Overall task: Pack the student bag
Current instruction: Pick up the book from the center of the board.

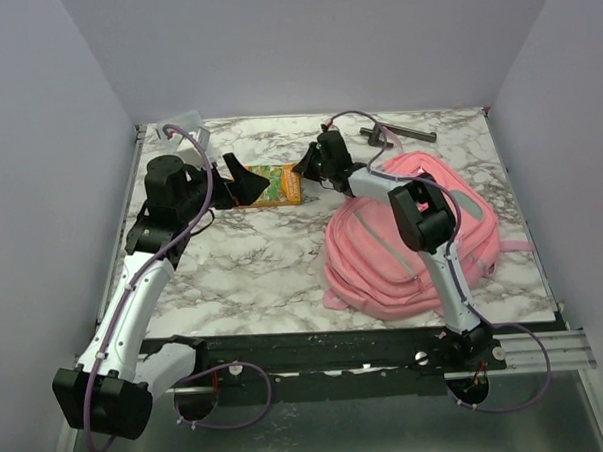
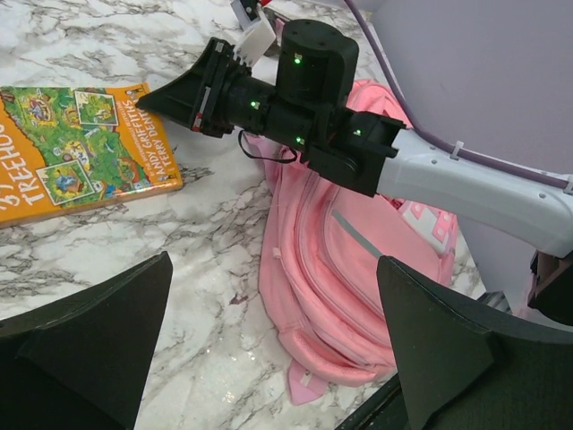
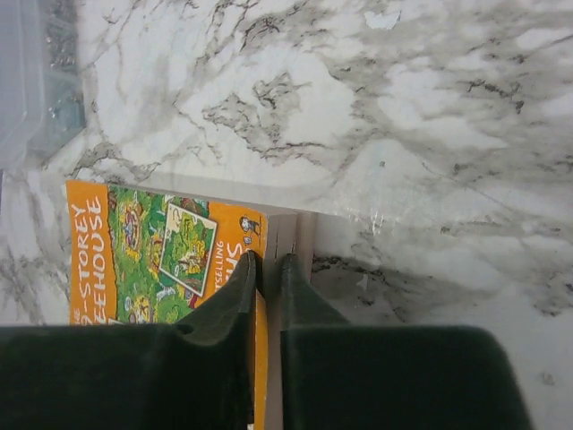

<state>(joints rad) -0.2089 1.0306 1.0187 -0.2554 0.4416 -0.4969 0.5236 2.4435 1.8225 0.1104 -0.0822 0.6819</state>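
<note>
The pink student bag lies on the right half of the marble table, also in the left wrist view. An orange and green picture book lies left of it near the back. My right gripper reaches over the bag and is shut against the book's right edge, with no pages between its fingers. My left gripper is open and empty just left of the book. In its own view the book and the right gripper lie ahead.
A black metal tool lies at the back right behind the bag. A clear plastic container stands at the back left corner, also in the right wrist view. Grey walls close in the table on three sides.
</note>
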